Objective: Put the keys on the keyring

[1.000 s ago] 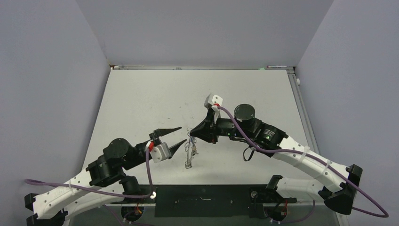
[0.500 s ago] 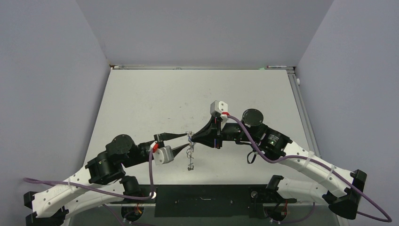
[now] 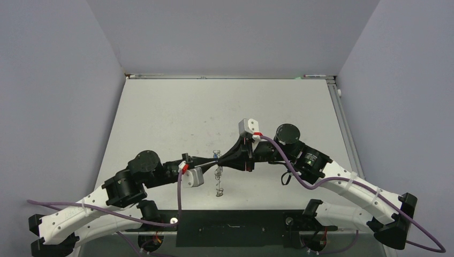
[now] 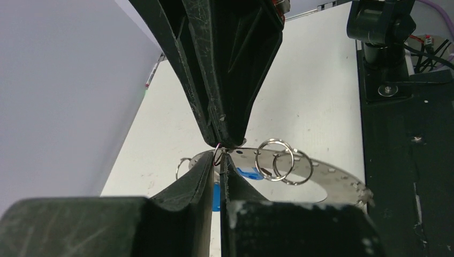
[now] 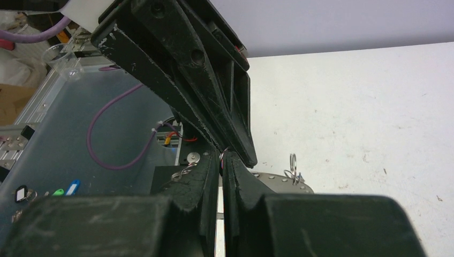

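Observation:
The keyring [image 4: 337, 176], a thin grey loop with a bumpy edge, hangs above the table between both arms. My left gripper [image 4: 220, 159] is shut on a thin wire near its far end. My right gripper [image 4: 227, 142] comes in from the opposite side, shut on the same spot, tip to tip. Small silver split rings [image 4: 274, 159] and a blue tag [image 4: 247, 172] of the keys hang on the loop. From above, the left gripper [image 3: 213, 159] and right gripper [image 3: 219, 159] meet, with keys [image 3: 218, 182] dangling below. The right wrist view shows my right gripper [image 5: 221, 156] against the left fingers [image 5: 203, 80], with the keyring [image 5: 278, 178] behind.
The white table [image 3: 160, 112] is boxed in by lilac walls on three sides. A black mounting bar [image 3: 235, 222] runs along the near edge between the arm bases. The right arm's purple cable [image 3: 300, 179] loops over the table.
The left arm moved right to the hanging keyring, and its jaws went from partly open to shut on it. The right gripper shifted slightly towards the near edge, still holding the loop.

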### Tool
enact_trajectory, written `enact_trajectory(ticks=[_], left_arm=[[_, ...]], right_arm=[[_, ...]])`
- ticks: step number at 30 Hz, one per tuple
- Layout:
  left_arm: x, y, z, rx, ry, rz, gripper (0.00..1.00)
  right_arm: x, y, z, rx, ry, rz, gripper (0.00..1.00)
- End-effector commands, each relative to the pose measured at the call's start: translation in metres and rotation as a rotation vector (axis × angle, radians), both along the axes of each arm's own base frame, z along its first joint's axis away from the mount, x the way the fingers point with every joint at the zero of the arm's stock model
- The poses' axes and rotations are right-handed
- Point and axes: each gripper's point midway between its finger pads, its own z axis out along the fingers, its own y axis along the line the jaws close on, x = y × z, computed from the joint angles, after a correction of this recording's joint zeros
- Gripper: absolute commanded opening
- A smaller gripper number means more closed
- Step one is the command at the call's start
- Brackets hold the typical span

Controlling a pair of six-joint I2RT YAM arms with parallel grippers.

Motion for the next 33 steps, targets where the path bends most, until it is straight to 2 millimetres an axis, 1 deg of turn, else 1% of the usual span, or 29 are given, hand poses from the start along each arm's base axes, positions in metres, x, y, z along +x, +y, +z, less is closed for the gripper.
enact_trajectory(ticks=[1, 4, 6, 9, 10, 13, 16, 21, 22, 23, 24, 25, 28, 33], left_arm=[[-0.002, -0.002, 0.02, -0.036, -0.042, -0.02, 0.0], [-0.001, -0.003, 0.018, -0.032, -0.053, -0.023, 0.0], [0.001, -0.003, 0.017, -0.039, -0.072, -0.016, 0.0], [0.003, -0.001, 0.017, -0.067, -0.11, -0.005, 0.0], [0.004, -0.001, 0.017, -0.076, -0.117, 0.0, 0.0], [0.007, 0.001, 0.016, -0.09, -0.124, 0.018, 0.0], [0.009, 0.002, 0.014, -0.106, -0.123, 0.032, 0.0], [0.015, 0.006, 0.011, -0.129, -0.126, 0.073, 0.0], [0.016, 0.006, 0.018, -0.159, -0.141, 0.078, 0.0], [0.017, 0.007, 0.019, -0.168, -0.145, 0.084, 0.0], [0.018, 0.008, 0.02, -0.173, -0.148, 0.09, 0.0], [0.018, 0.009, 0.019, -0.175, -0.148, 0.093, 0.0], [0.019, 0.01, 0.022, -0.192, -0.151, 0.101, 0.0], [0.017, 0.011, 0.027, -0.215, -0.149, 0.095, 0.0]], right_arm=[[-0.02, 0.0, 0.03, 0.099, -0.085, 0.1, 0.05], [-0.019, 0.001, 0.029, 0.09, -0.091, 0.1, 0.05], [-0.014, 0.001, 0.029, 0.087, -0.103, 0.068, 0.07], [-0.005, 0.001, 0.028, 0.074, -0.109, 0.018, 0.17], [-0.003, 0.0, 0.028, 0.068, -0.11, 0.002, 0.23], [0.006, -0.001, 0.025, 0.041, -0.104, -0.048, 0.37], [0.017, -0.005, 0.026, 0.026, -0.115, -0.122, 0.42], [0.04, -0.02, 0.029, 0.038, -0.146, -0.287, 0.44], [0.045, -0.024, 0.027, 0.045, -0.152, -0.327, 0.44], [0.05, -0.029, 0.025, 0.052, -0.154, -0.368, 0.44], [0.053, -0.033, 0.017, 0.049, -0.149, -0.397, 0.44], [0.055, -0.036, 0.019, 0.076, -0.148, -0.419, 0.44], [0.051, -0.04, 0.011, 0.119, -0.139, -0.422, 0.43], [0.039, -0.033, -0.012, 0.127, -0.129, -0.348, 0.43]])
